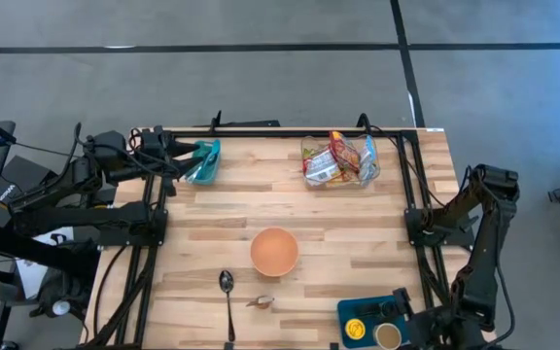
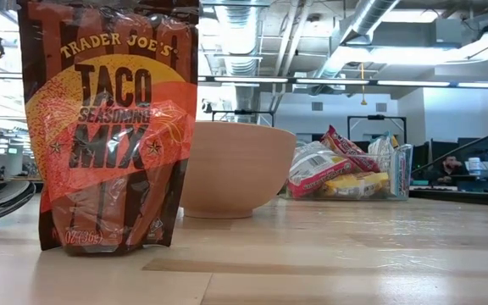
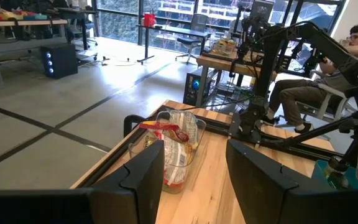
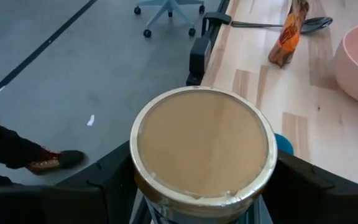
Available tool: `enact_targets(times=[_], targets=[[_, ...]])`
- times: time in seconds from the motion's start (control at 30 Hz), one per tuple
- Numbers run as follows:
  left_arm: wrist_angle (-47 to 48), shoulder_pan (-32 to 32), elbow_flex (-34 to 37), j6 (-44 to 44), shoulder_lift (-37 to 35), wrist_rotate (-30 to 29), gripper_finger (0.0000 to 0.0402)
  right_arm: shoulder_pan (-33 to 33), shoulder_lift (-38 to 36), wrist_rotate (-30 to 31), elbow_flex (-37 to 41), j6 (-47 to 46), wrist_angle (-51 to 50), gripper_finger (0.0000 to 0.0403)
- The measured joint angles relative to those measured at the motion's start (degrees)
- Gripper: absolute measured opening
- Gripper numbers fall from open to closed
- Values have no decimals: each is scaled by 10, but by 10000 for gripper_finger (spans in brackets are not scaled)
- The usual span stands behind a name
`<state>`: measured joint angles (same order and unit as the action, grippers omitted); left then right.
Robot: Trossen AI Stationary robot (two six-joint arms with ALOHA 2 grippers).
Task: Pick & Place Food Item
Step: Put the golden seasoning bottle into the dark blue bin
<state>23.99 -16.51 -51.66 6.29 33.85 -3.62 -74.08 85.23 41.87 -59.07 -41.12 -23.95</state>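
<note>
Right wrist: hand (image 4: 201,205) round can (image 4: 202,149), near-edge corner.

Bright even overhead light, window glare in left wrist view, soft shadows, taco seasoning packet (image 2: 113,127) sharp

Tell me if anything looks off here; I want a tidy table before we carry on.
Nothing is spilled or broken. The taco seasoning packet stands upright, the pink bowl sits level, and the spoon lies flat. The snacks in the clear container are piled loosely and stick out over its rim.
</note>
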Motion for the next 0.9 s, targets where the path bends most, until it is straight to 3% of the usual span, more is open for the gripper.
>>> enact_targets(times=[0.2,0.9], targets=[[0,0,0,0,0,0,168,1,0,5,48,4,69,263],[0,0,0,0,0,0,168,7,3,19,97,4,116,263]])
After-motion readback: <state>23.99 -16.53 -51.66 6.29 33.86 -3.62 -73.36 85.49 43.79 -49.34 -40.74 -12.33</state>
